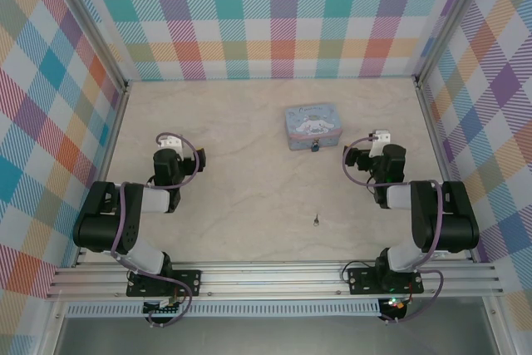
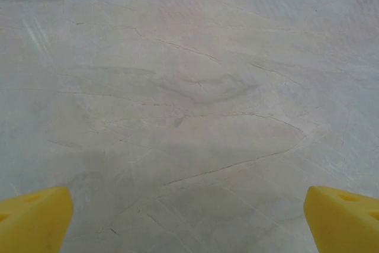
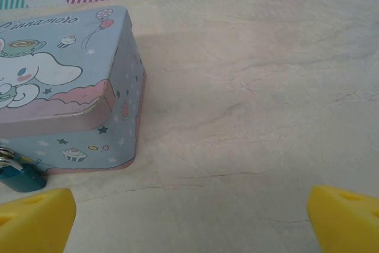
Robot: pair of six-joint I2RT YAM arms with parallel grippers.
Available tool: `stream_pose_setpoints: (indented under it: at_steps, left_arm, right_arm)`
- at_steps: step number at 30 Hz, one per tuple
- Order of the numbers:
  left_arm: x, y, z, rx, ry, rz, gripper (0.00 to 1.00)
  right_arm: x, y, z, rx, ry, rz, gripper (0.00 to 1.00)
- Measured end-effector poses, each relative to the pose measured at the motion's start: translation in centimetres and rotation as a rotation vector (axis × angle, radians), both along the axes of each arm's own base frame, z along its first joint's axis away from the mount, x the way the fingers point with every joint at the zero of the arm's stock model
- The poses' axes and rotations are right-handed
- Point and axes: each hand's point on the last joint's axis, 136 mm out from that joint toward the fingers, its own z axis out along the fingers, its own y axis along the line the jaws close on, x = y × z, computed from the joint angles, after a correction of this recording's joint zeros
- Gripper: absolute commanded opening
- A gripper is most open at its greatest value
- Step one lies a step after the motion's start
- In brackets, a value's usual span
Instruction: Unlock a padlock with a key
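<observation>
Beige marbled tabletop (image 1: 249, 197) inside plaid walls. Top view: pastel blue cartoon tin (image 1: 311, 125) sits right of centre toward the far edge. The padlock (image 1: 315, 146) hangs at the middle of the tin's near side, blue body touching the tin. The key (image 1: 316, 221) lies flat on bare tabletop, nearer the near edge, straight in line with the padlock and well apart from it. Left end effector (image 1: 171, 149) is over the left half, right end effector (image 1: 376, 149) just right of the tin. Both are apart from the key and the padlock.

Left wrist view: yellow fingertips (image 2: 32, 217) sit at the two bottom corners, spread wide, bare tabletop between them, holding nothing.

Right wrist view: yellow fingertips (image 3: 35, 217) again spread wide, nothing pinched. Tin on the left, lid closed. Padlock at the bottom left edge against the tin's front wall, silvery shackle partly cut off, just above the left fingertip.
</observation>
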Motion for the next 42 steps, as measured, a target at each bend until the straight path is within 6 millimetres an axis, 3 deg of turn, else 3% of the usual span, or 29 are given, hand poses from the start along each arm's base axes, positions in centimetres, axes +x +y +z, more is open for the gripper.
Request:
stream_pose_setpoints:
  at_steps: [3,6,11,13,15,19,23,26,31,37,42]
  left_arm:
    - [-0.4,0.2,1.0,0.0,-0.007,0.013,1.0]
    - [-1.0,0.7,3.9,-0.01,-0.055,0.039,1.0]
    - [-1.6,0.6,10.3,-0.148,-0.114,0.082,1.0]
    - [-1.7,-0.1,12.2,-0.223,-0.13,0.065,1.0]
    - [-2.3,-1.0,12.9,-0.292,-0.123,0.041,1.0]
    - [-4.0,-3.6,12.0,-0.411,-0.034,-0.024,1.0]
    - [-5.8,-7.8,10.9,-0.49,0.06,-0.127,1.0]
    - [-6.9,-10.3,10.0,-0.524,0.113,-0.187,1.0]
    - [-8.5,-13.8,8.2,-0.547,0.201,-0.261,1.0]
    - [-8.7,-15.4,5.5,-0.537,0.29,-0.272,1.0]
    - [-8.9,-16.1,4.9,-0.529,0.306,-0.282,1.0]
  right_arm:
    - [-0.2,-0.3,0.0,-0.001,0.012,-0.017,1.0]
    - [-0.9,-0.5,1.3,0.009,0.027,-0.039,1.0]
    - [-0.9,-0.6,6.3,0.1,0.088,-0.088,1.0]
    - [-1.3,0.0,7.8,0.158,0.131,-0.091,1.0]
    - [-2.5,1.1,8.4,0.215,0.197,-0.09,0.99]
    - [-7.1,5.5,6.4,0.294,0.407,-0.038,0.9]
    - [-12.4,9.1,4.2,0.333,0.613,0.003,0.8]
    - [-15.4,10.6,2.5,0.362,0.73,0.005,0.73]
    - [-20.4,12.4,-2.0,0.345,0.949,-0.004,0.6]
    - [-23.0,13.9,-5.2,0.274,1.103,-0.018,0.49]
    - [-23.5,14.4,-6.5,0.239,1.156,-0.032,0.4]
